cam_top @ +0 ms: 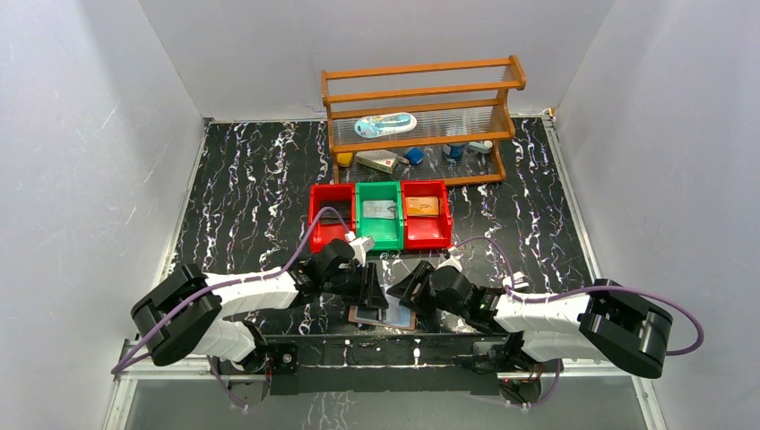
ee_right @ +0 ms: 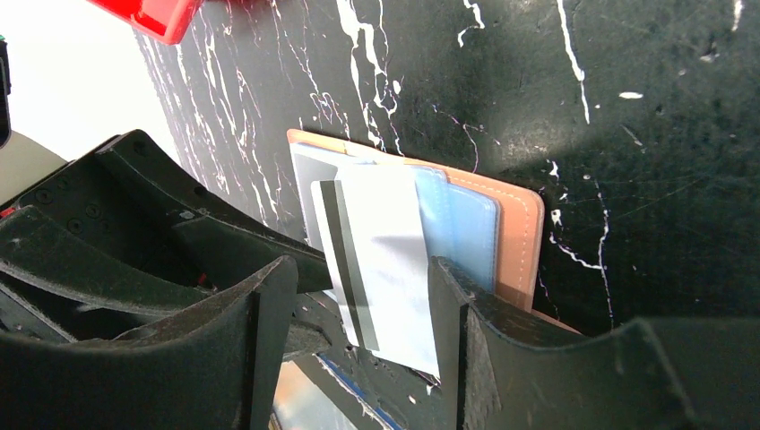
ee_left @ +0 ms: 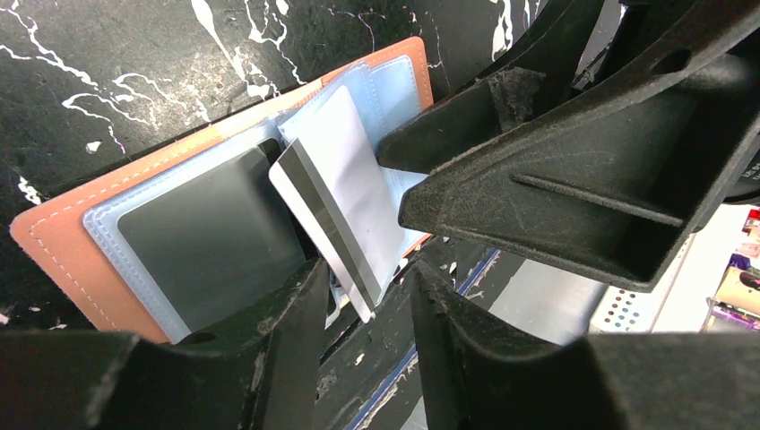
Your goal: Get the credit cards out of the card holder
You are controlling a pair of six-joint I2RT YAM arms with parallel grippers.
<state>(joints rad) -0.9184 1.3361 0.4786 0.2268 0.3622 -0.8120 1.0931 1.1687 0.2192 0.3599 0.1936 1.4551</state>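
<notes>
The card holder [cam_top: 385, 317] lies open at the table's near edge, pinkish-brown with clear blue sleeves [ee_left: 63, 242] [ee_right: 520, 233]. A silver-grey credit card [ee_left: 345, 206] with a dark stripe sticks partway out of a sleeve toward the near edge; it also shows in the right wrist view [ee_right: 385, 260]. A darker grey card [ee_left: 211, 237] sits inside the other sleeve. My left gripper [ee_left: 369, 279] is open with the card's corner between its fingers, not touching. My right gripper [ee_right: 363, 269] is open astride the same card, its right finger [ee_right: 475, 340] over the holder. In the top view the left gripper [cam_top: 372, 287] and right gripper [cam_top: 408, 293] face each other above the holder.
Three bins stand behind the grippers: red [cam_top: 315, 215], green [cam_top: 362, 215] holding a grey card [cam_top: 380, 209], red [cam_top: 445, 215] holding an orange card [cam_top: 423, 206]. A wooden rack [cam_top: 417, 90] with small items is at the back. The table's front edge lies just beneath the holder.
</notes>
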